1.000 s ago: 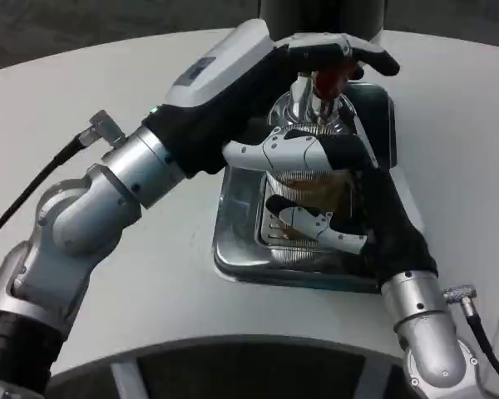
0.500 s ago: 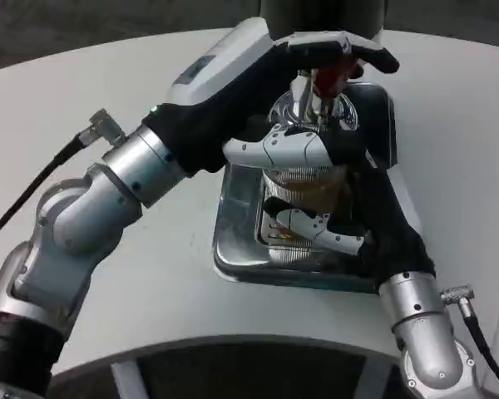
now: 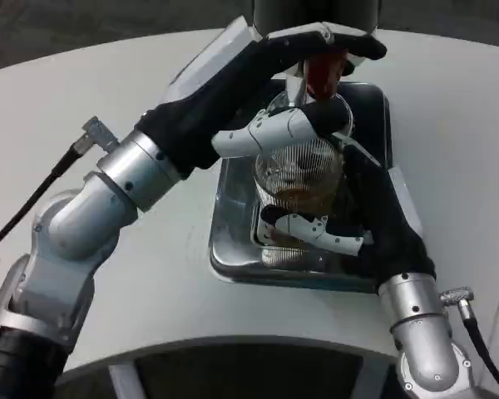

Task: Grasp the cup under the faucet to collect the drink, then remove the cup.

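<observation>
My right hand (image 3: 333,199) wraps its fingers round the ribbed glass cup (image 3: 299,179) over the drip tray (image 3: 233,249): rigid, slippery, fragile, liquid-weighted, best gripped mid-wall; left hand (image 3: 316,46) presses the red tap lever (image 3: 323,76).

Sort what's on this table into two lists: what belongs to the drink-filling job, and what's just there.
Part of the job:
- glass cup, some brown drink in the bottom
- right hand, wrapped around the cup
- faucet handle, red
- left hand, resting on the handle
- metal drip tray under the cup

Just there:
- white table
- black cable by the left arm
</observation>
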Motion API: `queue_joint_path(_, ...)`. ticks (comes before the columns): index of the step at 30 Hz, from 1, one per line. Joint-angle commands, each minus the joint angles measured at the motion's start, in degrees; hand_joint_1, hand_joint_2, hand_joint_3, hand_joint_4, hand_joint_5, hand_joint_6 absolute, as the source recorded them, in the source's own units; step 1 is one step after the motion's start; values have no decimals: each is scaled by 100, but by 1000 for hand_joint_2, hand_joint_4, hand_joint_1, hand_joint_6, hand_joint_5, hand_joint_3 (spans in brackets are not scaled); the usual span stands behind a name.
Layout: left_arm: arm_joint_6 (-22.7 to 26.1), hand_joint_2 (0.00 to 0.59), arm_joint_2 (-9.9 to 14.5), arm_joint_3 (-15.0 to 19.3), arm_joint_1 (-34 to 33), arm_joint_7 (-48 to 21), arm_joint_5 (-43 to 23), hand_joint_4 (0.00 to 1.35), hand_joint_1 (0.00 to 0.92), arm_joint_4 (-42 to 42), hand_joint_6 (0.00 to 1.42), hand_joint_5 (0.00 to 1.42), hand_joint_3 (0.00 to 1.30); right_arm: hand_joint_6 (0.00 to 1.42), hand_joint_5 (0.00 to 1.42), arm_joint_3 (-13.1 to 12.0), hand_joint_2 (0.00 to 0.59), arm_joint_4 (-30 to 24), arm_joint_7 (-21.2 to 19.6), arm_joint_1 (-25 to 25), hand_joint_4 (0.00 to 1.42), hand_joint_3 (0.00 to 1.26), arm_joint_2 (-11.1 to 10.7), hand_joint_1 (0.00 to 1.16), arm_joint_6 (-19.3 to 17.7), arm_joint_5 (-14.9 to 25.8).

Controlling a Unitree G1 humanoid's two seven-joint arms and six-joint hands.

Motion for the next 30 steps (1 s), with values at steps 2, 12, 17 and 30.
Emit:
queue_joint_path(2,430,28,18,122,404,-227,-225,196,0,-78,164,268,336,375,502,13,148,-51,-139,179,439,336,41,960,37,-79)
queue_joint_path(12,1145,32,-190,370,591,-429,-857,110,0,-441,148,207,264,457,570,2,154,-210,-279,255,500,433,30,1005,29,-150)
queue_joint_path(17,1394,32,-226,482,655,-461,-993,89,0,-641,142,196,251,504,607,-4,154,-294,-302,304,529,464,36,1013,25,-172)
queue_joint_path(30,1688,32,-161,773,986,-408,-1067,92,0,-1316,131,168,260,579,656,29,149,-481,-393,359,585,516,53,1040,27,-308)
